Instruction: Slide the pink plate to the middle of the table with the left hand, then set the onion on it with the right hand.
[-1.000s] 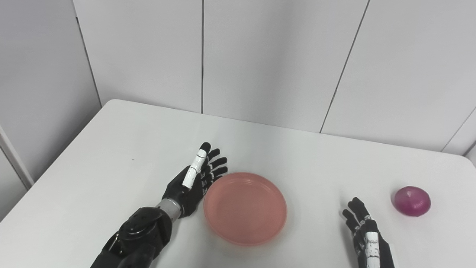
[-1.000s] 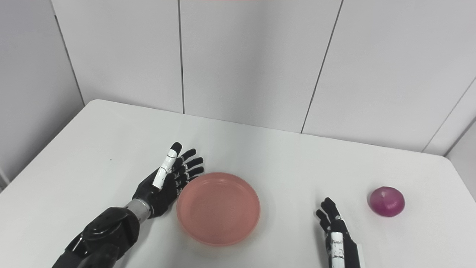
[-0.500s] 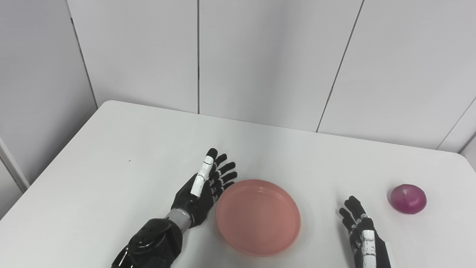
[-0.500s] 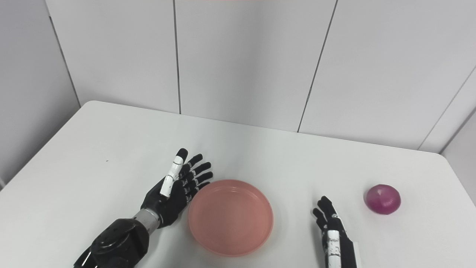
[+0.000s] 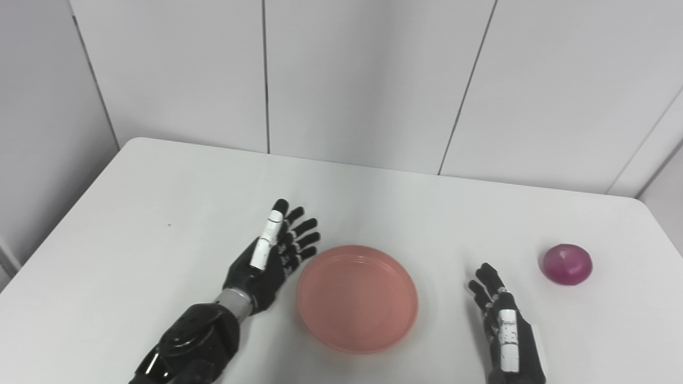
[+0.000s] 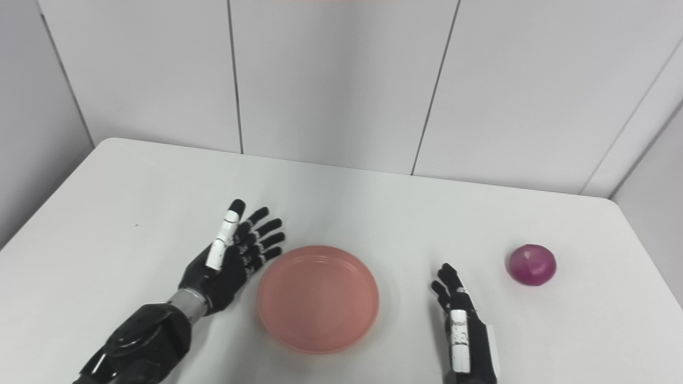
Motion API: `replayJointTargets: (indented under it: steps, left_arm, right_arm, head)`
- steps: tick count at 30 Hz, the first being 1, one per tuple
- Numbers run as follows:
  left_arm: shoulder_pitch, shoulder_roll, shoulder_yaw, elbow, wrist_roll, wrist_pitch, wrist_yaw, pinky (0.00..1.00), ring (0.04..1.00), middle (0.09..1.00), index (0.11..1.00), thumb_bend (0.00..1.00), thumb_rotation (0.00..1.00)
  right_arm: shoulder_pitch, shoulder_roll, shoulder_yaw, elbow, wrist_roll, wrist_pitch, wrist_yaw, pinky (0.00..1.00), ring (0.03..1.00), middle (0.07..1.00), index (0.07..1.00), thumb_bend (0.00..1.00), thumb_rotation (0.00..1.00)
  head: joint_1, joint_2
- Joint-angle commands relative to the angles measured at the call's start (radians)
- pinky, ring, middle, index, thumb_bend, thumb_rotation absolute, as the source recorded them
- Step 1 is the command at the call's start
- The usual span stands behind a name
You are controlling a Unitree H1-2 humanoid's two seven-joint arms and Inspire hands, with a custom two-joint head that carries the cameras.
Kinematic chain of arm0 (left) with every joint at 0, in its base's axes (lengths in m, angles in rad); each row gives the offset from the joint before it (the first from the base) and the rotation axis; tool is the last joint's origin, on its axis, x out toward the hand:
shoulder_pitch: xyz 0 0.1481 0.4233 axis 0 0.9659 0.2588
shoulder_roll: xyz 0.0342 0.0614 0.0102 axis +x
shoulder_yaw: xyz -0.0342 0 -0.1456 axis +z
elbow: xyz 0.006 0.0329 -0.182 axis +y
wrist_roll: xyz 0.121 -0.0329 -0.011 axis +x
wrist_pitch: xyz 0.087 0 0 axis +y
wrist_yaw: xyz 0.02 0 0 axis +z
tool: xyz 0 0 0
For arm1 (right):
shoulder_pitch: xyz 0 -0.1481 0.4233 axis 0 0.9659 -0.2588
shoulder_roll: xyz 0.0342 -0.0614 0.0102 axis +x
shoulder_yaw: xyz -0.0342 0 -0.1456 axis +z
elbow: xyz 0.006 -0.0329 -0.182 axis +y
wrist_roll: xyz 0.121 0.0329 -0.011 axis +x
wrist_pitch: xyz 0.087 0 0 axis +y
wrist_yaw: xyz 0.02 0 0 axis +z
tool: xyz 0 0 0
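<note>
Pink plate [image 5: 357, 297] sits flat, rim up, near centre of the white table [image 5: 160, 192], toward the near edge; round, so no long axis to speak of, and nothing lies in it. Onion [image 5: 565, 264], purple-red, rests on the table well to the plate's right, apart from both hands; its paler top faces roughly up & toward the camera, root/stem detail too small to make out.

Left hand [image 5: 272, 256] stands just beside the plate's left rim, on edge, palm facing the plate, fingers [image 5: 304, 237] spread & pointing away from the robot, thumb w/ white segment uppermost. Holds nothing. Whether palm or fingertips actually touch the rim cannot be told: the gap is hidden by the hand's own bulk in both views. Left forearm [image 5: 187, 346] runs off the bottom edge, elbow cut off.

Right hand [image 6: 461, 325] is on edge betw. plate & onion, nearer the onion, touching neither; fingers loosely apart, pointing away from the robot, grasping nothing. Its wrist is cropped by the bottom of the frame, so arm pose beyond that is unseen. Whether either hand rests on the tabletop or hovers just above is unclear.

Grey wall panels [image 5: 373, 80] behind the table.
</note>
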Motion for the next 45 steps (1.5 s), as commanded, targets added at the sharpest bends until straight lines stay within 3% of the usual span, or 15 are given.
replayJointTargets:
  steps: [1, 7, 9, 18, 26, 33, 45]
  left_arm:
    - [-0.052, 0.006, 0.029, -0.008, -0.007, 0.003, -0.014, 0.93, 0.892, 0.908, 0.947, 0.74, 0.85]
    - [-0.08, -0.001, 0.084, 0.035, -0.01, 0.003, -0.013, 0.92, 0.903, 0.91, 0.938, 0.72, 0.86]
    - [-0.083, 0.0, 0.092, 0.044, -0.022, 0.003, -0.015, 0.93, 0.909, 0.913, 0.944, 0.72, 0.87]
    - [-0.078, 0.026, 0.088, 0.066, -0.077, 0.003, -0.014, 0.89, 0.893, 0.912, 0.953, 0.71, 0.88]
    - [-0.069, 0.065, 0.069, 0.074, -0.125, 0.003, -0.025, 0.9, 0.903, 0.918, 0.95, 0.72, 0.89]
    - [-0.052, 0.078, 0.067, 0.093, -0.164, 0.003, -0.05, 0.91, 0.92, 0.925, 0.945, 0.72, 0.87]
    - [-0.042, 0.073, 0.114, 0.167, -0.171, 0.003, -0.104, 0.9, 0.89, 0.897, 0.926, 0.73, 0.83]
  right_arm:
    - [0.012, 0.045, 0.026, -0.017, 0.002, 0.014, 0.011, 0.95, 0.888, 0.903, 0.899, 0.76, 0.94]
    - [0.012, 0.054, 0.04, -0.024, -0.012, 0.014, -0.004, 0.94, 0.886, 0.906, 0.907, 0.79, 0.93]
    - [0.013, 0.062, 0.046, -0.033, -0.019, 0.023, -0.01, 0.95, 0.887, 0.904, 0.91, 0.79, 0.93]
    - [0.002, 0.09, 0.063, -0.086, -0.042, 0.069, -0.035, 0.9, 0.884, 0.895, 0.902, 0.8, 0.91]
    - [-0.071, 0.112, 0.008, -0.167, -0.043, 0.142, -0.073, 0.85, 0.853, 0.867, 0.89, 0.81, 0.86]
    - [-0.143, 0.12, -0.07, -0.145, -0.006, 0.153, -0.1, 0.83, 0.823, 0.836, 0.864, 0.83, 0.78]
    - [-0.175, 0.108, -0.069, -0.11, -0.071, 0.104, -0.116, 0.77, 0.815, 0.845, 0.884, 0.74, 0.77]
  head:
    - [-0.006, 0.002]
    - [-0.03, 0.008]
    - [-0.068, 0.013]
    - [-0.141, 0.018]
    - [-0.215, 0.014]
    - [-0.287, -0.011]
    - [-0.404, -0.101]
